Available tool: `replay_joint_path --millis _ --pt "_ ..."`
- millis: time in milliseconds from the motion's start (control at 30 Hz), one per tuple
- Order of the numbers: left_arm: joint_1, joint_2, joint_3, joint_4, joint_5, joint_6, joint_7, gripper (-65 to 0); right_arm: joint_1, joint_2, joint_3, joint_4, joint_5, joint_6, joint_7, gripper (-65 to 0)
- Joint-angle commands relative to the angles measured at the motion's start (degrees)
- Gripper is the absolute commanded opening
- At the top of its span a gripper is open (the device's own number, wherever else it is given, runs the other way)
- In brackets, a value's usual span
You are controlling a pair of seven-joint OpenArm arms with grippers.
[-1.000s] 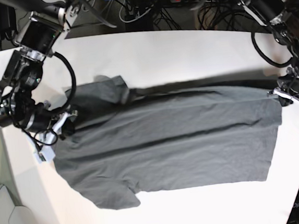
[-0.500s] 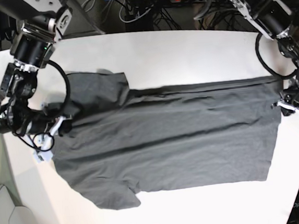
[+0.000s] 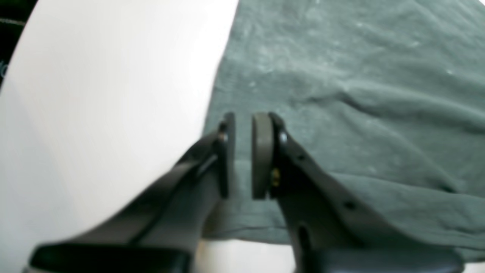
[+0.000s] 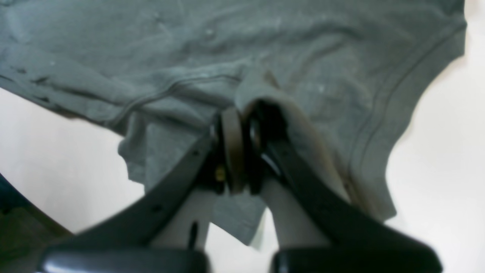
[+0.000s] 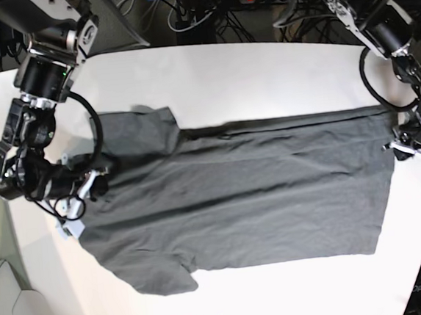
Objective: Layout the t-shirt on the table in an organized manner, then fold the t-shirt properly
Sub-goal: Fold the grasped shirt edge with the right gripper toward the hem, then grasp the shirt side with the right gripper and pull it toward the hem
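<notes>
Now t-shirt (image 5: 236, 199) lies flat across white table (image 5: 262, 72). R hand (image 4: 242, 151) clamped on bunched cloth at neck end; L hand (image 3: 244, 155) over hem corner, pads (image 3: 261, 151) slightly apart w/ nothing gripped.

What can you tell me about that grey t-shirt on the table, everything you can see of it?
The t-shirt is dark charcoal-grey, soft wrinkly cloth with short sleeves, spread nearly flat across the white table, sleeves toward the base view's left, straight hem toward its right. Long creases run along it. The right gripper is shut on a bunched fold at the neck end, cloth draping over one finger. The left gripper sits over the hem corner, its jaws slightly apart with no cloth visibly pinched.
</notes>
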Motion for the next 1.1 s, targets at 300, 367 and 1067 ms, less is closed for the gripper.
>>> replay_joint_path --millis 300,367,1067 --pt "1.08 -1.25 -2.25 3.25 -1.15 -0.31 -0.87 -9.4 1.17 1.73 0.34 1.31 1.59 -0.03 0.58 -22.9" --pt "1.52 -0.98 -4.18 4.93 -1.23 -0.57 -0.43 -4.3 1.17 1.73 2.45 1.40 1.59 -0.03 0.18 -19.0" --pt "8.47 -1.25 -6.56 9.50 -1.32 -0.66 -0.87 -3.2 -17.73 -3.11 5.35 10.63 1.06 -0.03 3.83 -18.5"
